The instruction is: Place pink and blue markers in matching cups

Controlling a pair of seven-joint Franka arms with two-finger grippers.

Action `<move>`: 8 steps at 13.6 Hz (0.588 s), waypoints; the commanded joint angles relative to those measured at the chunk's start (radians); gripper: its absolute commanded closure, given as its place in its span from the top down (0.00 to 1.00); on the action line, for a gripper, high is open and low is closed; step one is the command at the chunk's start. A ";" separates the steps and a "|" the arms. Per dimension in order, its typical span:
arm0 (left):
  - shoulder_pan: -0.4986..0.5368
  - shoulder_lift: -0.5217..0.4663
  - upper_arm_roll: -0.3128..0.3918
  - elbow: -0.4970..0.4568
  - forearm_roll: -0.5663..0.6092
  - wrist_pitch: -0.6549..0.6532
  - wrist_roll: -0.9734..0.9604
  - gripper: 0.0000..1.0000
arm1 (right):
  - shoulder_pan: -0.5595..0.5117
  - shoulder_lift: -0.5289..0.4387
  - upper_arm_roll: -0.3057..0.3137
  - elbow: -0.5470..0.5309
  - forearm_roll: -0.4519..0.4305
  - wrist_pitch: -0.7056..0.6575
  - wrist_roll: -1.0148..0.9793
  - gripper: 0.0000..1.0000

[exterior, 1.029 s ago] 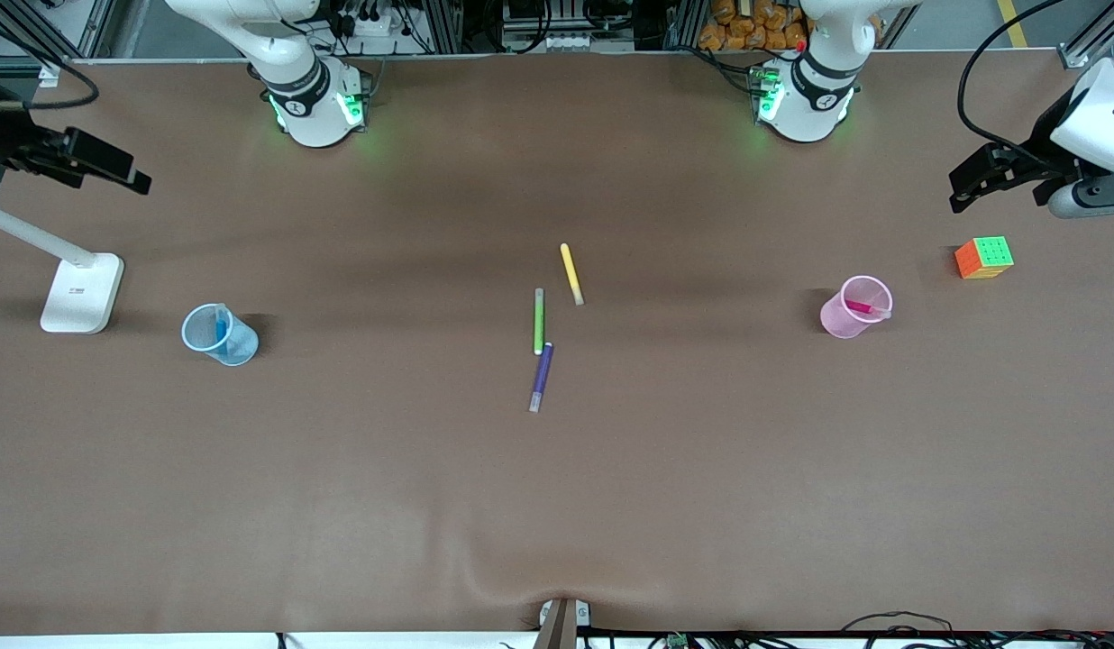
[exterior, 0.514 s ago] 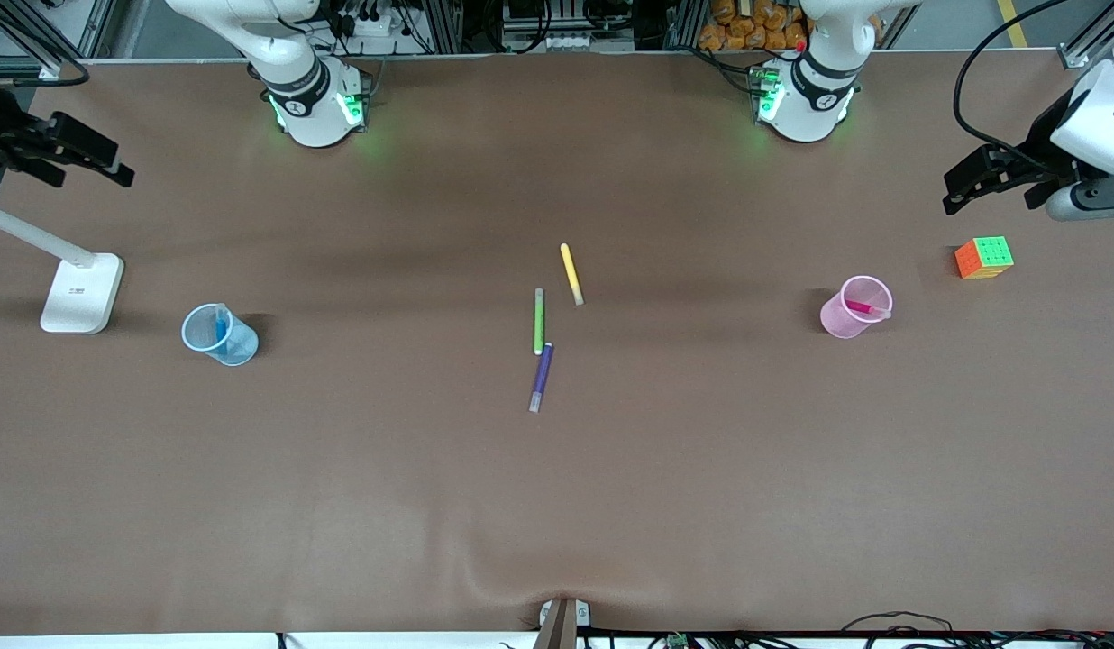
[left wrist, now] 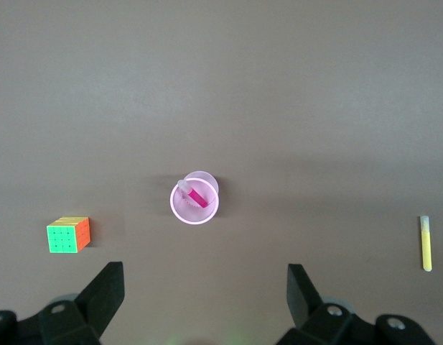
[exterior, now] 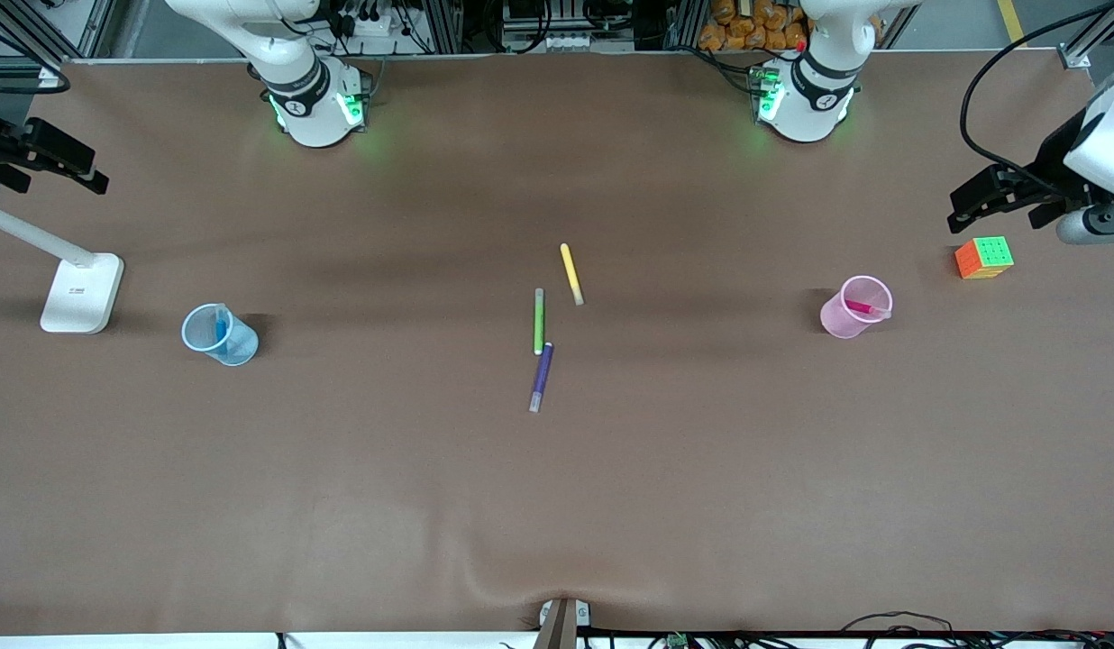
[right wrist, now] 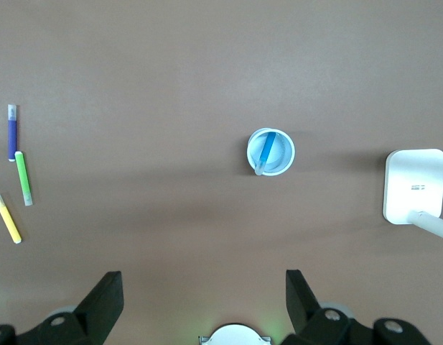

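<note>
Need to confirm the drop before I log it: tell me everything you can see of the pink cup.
The pink cup is a small see-through plastic tumbler, light pink, standing upright on the brown table toward the left arm's end, a bit nearer the front camera than the puzzle cube. The pink marker stands inside, leaning on the rim, pale cap end poking out. Nothing else touches it.

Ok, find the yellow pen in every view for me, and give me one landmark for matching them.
Front view: yellow pen at the table's middle, farther from the camera than the green pen.
Left wrist view: yellow pen at the picture's edge.
Right wrist view: yellow pen beside the green pen.
Shared landmark: the green pen links the front and right wrist views; the pink cup links the front and left wrist views.
</note>
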 commanded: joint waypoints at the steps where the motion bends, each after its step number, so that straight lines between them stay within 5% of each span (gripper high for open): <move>1: 0.000 0.020 0.000 0.032 -0.011 -0.023 0.014 1.00 | -0.001 0.013 -0.010 0.029 0.028 -0.026 -0.021 1.00; 8: 0.002 0.032 0.001 0.036 -0.001 -0.023 0.012 1.00 | -0.004 0.011 -0.013 0.023 0.068 -0.052 -0.012 1.00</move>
